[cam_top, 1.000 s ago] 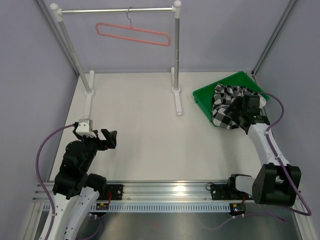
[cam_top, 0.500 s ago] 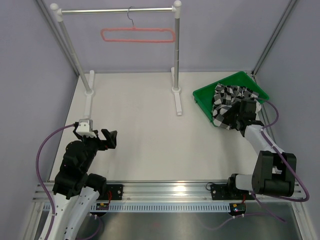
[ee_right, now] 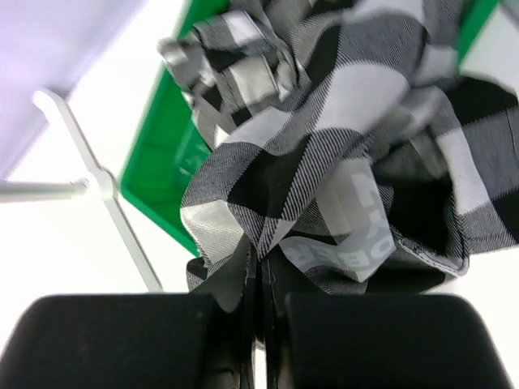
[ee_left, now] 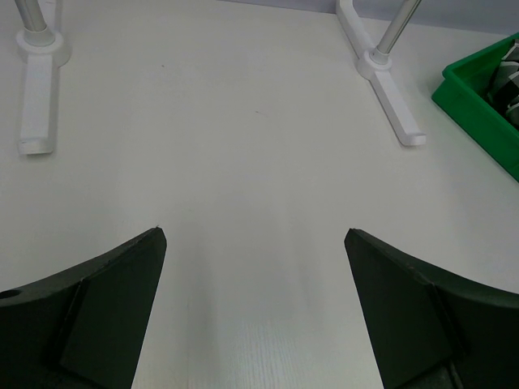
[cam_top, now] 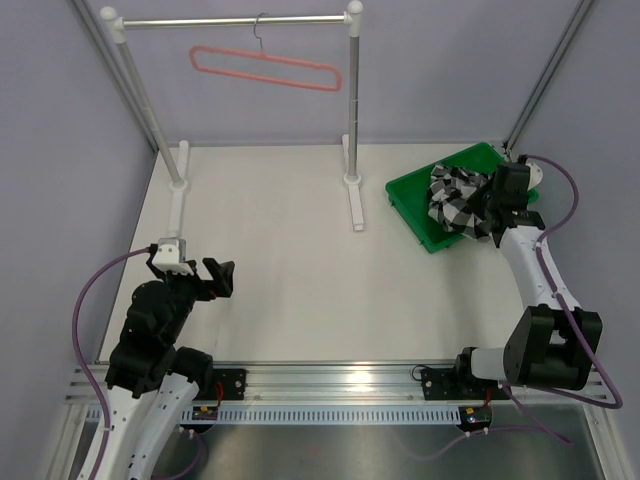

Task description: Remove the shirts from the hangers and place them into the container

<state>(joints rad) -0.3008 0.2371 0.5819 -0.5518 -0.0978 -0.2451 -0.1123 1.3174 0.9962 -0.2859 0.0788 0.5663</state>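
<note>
At far right, green tray (cam_top: 405,205) holds bunched checked shirt (cam_top: 455,195); right gripper (ee_right: 259,275) clamps a fold (jaws together); left gripper (ee_left: 253,235) hovers, jaws apart.

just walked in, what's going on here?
The right gripper has its jaws shut on a fold of the checked shirt, which lies bunched in the green tray at the far right of the table. The pink hanger hangs bare on the rail, so the shirt is already off it. The left gripper hovers well above the table near its base, jaws open, holding nothing.
</note>
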